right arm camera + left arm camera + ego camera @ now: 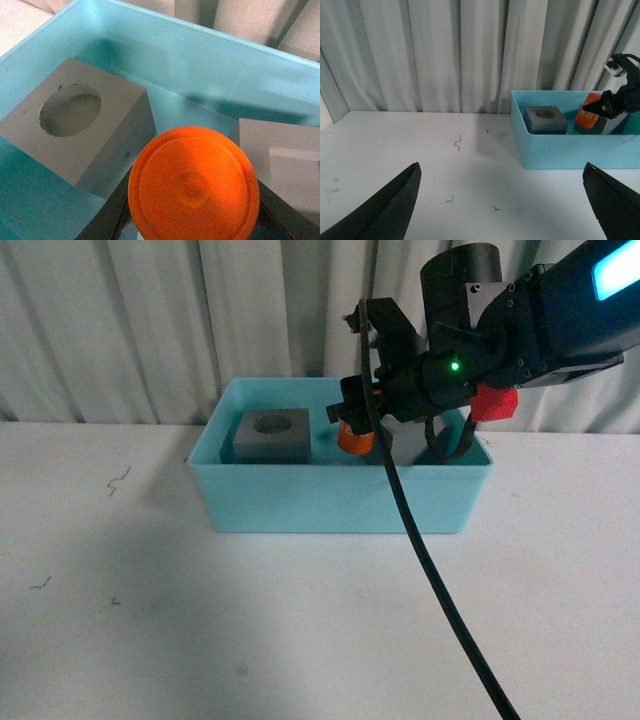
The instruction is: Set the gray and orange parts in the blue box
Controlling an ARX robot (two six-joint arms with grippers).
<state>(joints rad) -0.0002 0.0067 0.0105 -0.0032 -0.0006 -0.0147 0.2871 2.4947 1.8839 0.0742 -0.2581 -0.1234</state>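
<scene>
Overhead, right hand [353,423] grips orange cylinder [356,441] above blue box [330,504].

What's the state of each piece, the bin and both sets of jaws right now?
Round-recess gray cube: resting in the box, recess up.
Square-recess gray cube: resting in the box.
Orange cylinder: gripped, hanging over the box.
Blue box: open-topped, holding both cubes.
Right gripper: jaws shut on the cylinder.
Left gripper: jaws open, empty.

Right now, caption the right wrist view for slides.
Right gripper holds orange cylinder over blue box containing round-recess gray cube and another gray cube.
</scene>
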